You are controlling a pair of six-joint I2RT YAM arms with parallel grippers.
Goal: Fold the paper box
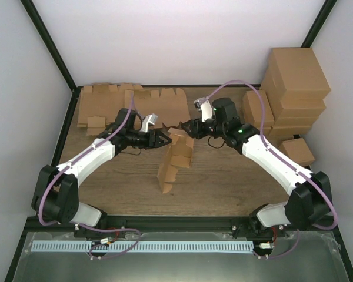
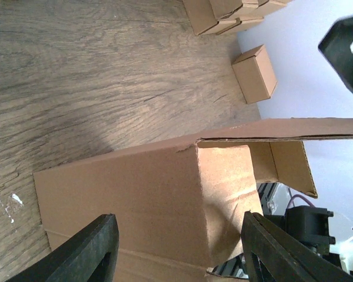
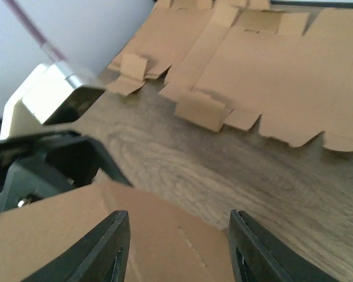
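1. Half-folded paper box (image 1: 175, 154) standing in the middle of the frame, on the table (image 1: 235, 176).
2. Just left of the box top, left hand (image 1: 162, 138), fingers apart on both sides of it; squeezing or not, cannot tell.
3. Just right of the box top, right hand (image 1: 187, 128), fingers spread apart and loose over a flat flap.
4. At upper left, flat cardboard sheets (image 1: 106, 103); at upper right, stacked boxes (image 1: 294, 82).

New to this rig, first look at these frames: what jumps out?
A partly folded plain brown cardboard paper box stands on end mid-table, with the left gripper and right gripper meeting at its top. Flat brown die-cut cardboard blanks lie along the far-left edge. A stack of closed brown cartons fills the far-right corner.
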